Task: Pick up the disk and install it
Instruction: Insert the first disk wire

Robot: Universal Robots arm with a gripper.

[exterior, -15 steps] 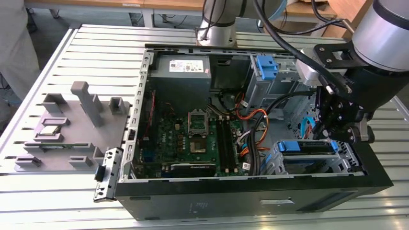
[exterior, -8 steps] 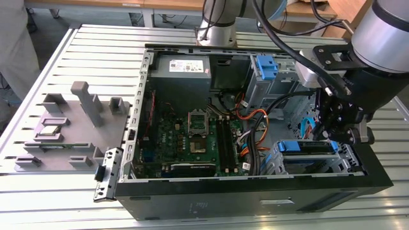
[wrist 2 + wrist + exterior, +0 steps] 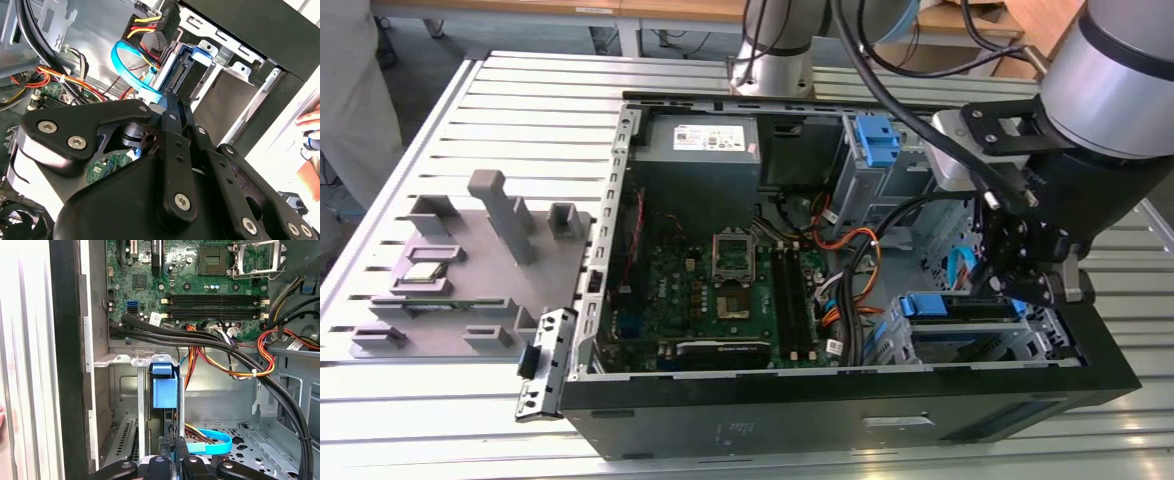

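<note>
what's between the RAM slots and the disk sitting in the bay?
A bundle of black cables crosses the stretch between the RAM slots and the disk. Red, orange and yellow wires also run through that stretch. This shows in the first wrist view.

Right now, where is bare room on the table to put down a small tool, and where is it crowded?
Bare slatted table at the exterior view's lower left, bordered by the grey tray and the computer case. Crowded inside it: cables and the gripper.
</note>
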